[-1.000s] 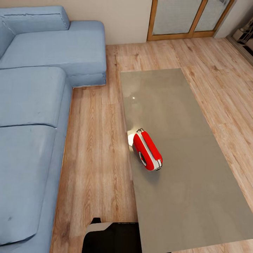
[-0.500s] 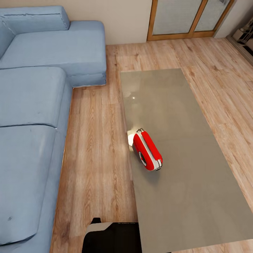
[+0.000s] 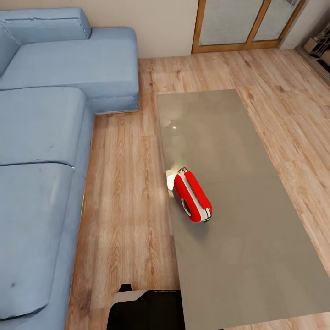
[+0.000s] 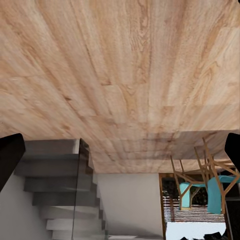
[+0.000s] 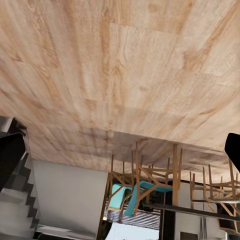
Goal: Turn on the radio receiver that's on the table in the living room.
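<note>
Radio receiver [image 3: 192,196] placement comes first for us: the red box with its white band lies on the table [image 3: 247,256], close to the table's left edge and about midway along its length, with bare grey top stretching away to the right, near and far of it. Its long axis runs diagonally, the handle end pointing far and left, the other end near and right, and the round dark dial faces left toward the wood floor [image 3: 128,201] and the blue sofa [image 3: 41,137].

From the head view we see our dark base [image 3: 146,309] at the near edge, just left of the table's near-left corner, so the radio sits ahead and slightly to the right of us.

Both wrist cameras look over plank floor toward a staircase [image 4: 55,195] and some wooden chairs [image 5: 150,185]. Our left gripper [image 4: 120,155] shows 2 dark fingertips at opposite edges of its picture, spread wide with nothing between them; our right gripper [image 5: 120,150] looks the same, fingers wide apart and empty.

We judge neither arm is clearly nearer, though the dial's leftward face favours a reach by the left arm.
</note>
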Tool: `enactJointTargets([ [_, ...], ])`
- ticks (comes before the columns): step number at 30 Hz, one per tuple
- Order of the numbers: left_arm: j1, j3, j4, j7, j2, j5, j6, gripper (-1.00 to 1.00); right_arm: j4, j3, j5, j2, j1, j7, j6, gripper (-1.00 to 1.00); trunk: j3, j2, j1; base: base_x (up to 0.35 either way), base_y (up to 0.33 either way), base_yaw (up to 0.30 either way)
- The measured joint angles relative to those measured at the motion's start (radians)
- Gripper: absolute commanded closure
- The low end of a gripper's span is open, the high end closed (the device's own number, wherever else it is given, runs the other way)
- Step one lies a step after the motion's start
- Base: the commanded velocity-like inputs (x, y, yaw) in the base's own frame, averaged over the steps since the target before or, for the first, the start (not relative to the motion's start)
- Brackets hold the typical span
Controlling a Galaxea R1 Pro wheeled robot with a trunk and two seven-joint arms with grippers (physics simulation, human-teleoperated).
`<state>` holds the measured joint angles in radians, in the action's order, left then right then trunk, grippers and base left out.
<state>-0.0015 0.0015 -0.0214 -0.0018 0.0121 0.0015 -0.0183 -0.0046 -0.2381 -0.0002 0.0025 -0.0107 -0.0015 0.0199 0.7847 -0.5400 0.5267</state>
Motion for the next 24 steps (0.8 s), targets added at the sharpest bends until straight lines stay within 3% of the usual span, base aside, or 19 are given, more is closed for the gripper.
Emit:
enactJointTargets([
  [10,0.0,-0.004,-0.003,0.001,-0.001,-0.002,0.0,-1.0,0.0,-0.002,-0.006,0.0,0.0,-0.007,-0.001,-1.0,0.0,0.0,0.0,0.0,0.0,0.0],
  [14,0.0,-0.006,-0.022,0.003,-0.002,-0.002,0.003,-1.0,-0.019,-0.021,-0.007,0.001,-0.001,-0.009,-0.003,-1.0,0.0,0.0,0.0,0.0,0.0,0.0],
  [24,0.0,-0.003,-0.199,-0.009,0.023,0.003,0.009,-1.0,-0.363,-0.038,-0.005,-0.012,-0.002,-0.004,-0.042,-1.0,0.0,0.0,0.0,0.0,0.0,0.0],
])
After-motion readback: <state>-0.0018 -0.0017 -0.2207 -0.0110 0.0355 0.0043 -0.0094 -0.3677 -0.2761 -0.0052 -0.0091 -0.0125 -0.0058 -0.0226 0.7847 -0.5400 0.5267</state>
